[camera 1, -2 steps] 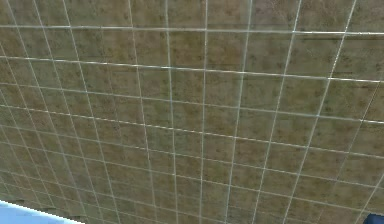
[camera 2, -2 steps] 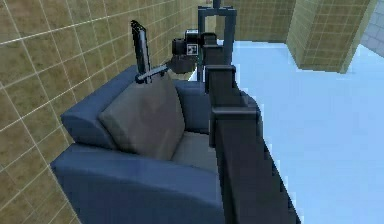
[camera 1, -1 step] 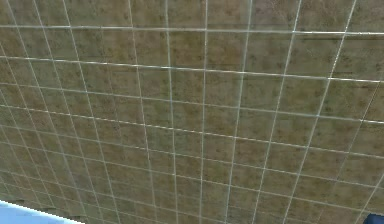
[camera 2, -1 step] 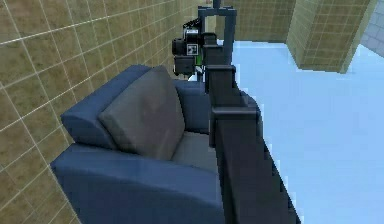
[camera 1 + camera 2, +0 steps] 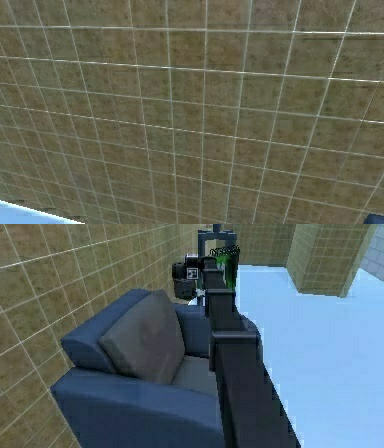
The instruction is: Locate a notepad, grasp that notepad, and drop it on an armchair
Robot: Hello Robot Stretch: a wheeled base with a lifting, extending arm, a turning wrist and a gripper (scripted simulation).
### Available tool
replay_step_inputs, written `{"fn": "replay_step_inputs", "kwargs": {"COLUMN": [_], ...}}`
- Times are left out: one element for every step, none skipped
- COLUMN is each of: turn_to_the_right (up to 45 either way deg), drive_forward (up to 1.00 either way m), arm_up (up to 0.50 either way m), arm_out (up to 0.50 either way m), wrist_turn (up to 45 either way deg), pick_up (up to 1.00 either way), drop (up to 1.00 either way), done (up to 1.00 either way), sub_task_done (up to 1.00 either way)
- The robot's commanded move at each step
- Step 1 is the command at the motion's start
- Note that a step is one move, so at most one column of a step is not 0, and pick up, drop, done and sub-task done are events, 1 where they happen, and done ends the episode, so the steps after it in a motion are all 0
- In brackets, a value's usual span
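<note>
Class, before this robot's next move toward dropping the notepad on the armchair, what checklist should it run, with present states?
1. The arm reaches across the armchair: ok.
2. The visible seat cushion is bare: ok.
3. The dark green thing at the arm's far end is the notepad: cannot tell.
4. The gripper holds it: cannot tell.
5. It hangs above the seat cushion rather than beyond it: cannot tell.
6. Room to drive ahead, given the tiled wall close in front: not ok.

tiled wall [image 5: 200, 100] ahead, armchair [image 5: 130, 349] alongside, floor [image 5: 325, 354] open
</note>
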Motion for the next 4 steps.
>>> {"fn": "replay_step_inputs", "kwargs": {"turn_to_the_right": [0.0, 0.0, 0.0, 0.0], "drive_forward": [0.00, 0.00, 0.00, 0.00], "arm_up": [-0.40, -0.32, 0.00, 0.10], "arm_out": [0.00, 0.00, 0.00, 0.00], "wrist_turn": [0.0, 0.0, 0.0, 0.0], "pick_up": [0.00, 0.00, 0.00, 0.00], "drop": [0.00, 0.00, 1.00, 0.00], "done": [0.00, 0.00, 0.00, 0.00], "sub_task_done": [0.00, 0.00, 0.00, 0.00]}}
